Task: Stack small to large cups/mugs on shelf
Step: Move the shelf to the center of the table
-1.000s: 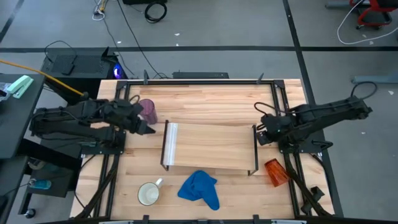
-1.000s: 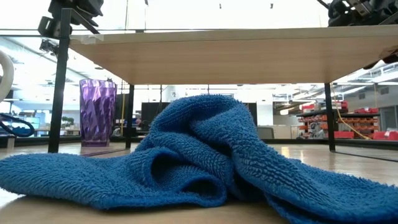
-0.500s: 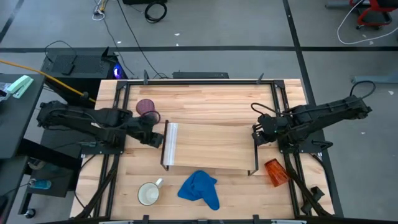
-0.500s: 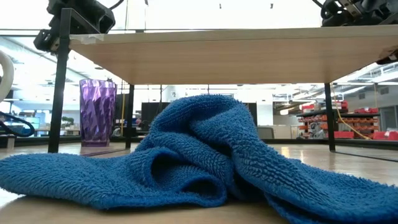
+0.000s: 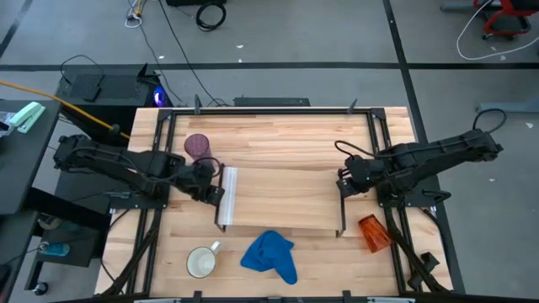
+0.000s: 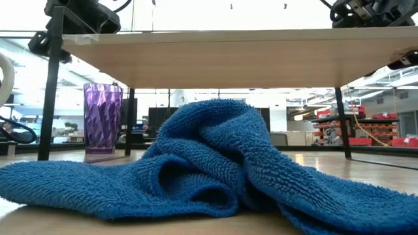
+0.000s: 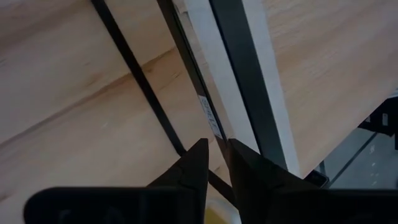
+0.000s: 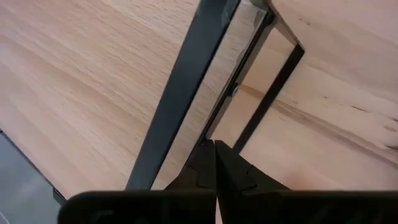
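Left gripper (image 5: 212,187) at shelf's (image 5: 286,195) white-strip end, fingers (image 7: 189,171) pressed nearly together around thin black leg frame there. Purple cup (image 5: 198,148) upright on table just behind left gripper, off shelf. White mug (image 5: 201,262) on table near front edge, left of blue cloth (image 5: 271,256). Blue cloth bunched on table in front of shelf. Shelf top bare, mid-table. Right gripper (image 5: 344,180) at shelf's opposite end, fingers (image 8: 200,167) pressed together against black leg frame. Orange cup (image 5: 373,232) lying on side at table's right front, off shelf.
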Controlling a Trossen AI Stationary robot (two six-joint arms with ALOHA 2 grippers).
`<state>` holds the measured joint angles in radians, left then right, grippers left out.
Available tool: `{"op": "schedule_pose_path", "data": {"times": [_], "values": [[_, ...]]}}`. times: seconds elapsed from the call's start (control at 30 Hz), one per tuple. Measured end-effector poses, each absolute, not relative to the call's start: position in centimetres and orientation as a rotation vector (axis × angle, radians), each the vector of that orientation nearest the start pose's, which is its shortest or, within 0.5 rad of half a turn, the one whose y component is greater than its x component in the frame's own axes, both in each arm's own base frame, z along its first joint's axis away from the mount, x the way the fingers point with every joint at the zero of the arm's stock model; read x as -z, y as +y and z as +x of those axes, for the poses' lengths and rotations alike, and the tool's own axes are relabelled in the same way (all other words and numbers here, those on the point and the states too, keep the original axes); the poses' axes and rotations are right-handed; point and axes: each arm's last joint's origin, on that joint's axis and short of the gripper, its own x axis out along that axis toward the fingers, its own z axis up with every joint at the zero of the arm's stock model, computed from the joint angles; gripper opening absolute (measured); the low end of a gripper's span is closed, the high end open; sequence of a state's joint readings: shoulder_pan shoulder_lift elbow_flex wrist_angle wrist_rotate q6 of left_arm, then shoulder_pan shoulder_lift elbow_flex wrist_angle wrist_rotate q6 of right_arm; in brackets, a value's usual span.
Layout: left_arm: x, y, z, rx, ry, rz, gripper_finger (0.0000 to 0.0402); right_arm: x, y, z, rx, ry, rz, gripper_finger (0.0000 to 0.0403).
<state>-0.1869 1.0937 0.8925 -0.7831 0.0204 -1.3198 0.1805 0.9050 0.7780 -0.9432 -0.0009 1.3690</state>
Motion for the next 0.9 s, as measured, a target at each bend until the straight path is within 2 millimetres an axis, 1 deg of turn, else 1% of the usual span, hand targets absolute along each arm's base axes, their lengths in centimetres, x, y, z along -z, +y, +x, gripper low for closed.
{"op": "schedule_pose_path", "data": {"times": [0.27, 0.4, 0.63, 0.9], "values": [[-26.7, -4.8, 19.9, -0.472, 0.954, -1.125, 0.0056, -25.6, 1.8, 15.6, 0.595, 0.941, 1.128, 0.0], [-26.7, -5.1, 19.7, -0.489, 0.947, -1.118, 0.0053, -25.6, 1.6, 15.6, 0.591, 0.934, 1.129, 0.0001], [-26.6, -4.7, 19.7, -0.535, 0.926, -1.097, 0.0057, -25.7, 1.6, 15.7, 0.578, 0.928, 1.136, 0.0001], [-26.6, -4.5, 19.7, -0.566, 0.899, -1.083, 0.0051, -25.6, 1.7, 15.9, 0.564, 0.944, 1.139, 0.0001]]}}
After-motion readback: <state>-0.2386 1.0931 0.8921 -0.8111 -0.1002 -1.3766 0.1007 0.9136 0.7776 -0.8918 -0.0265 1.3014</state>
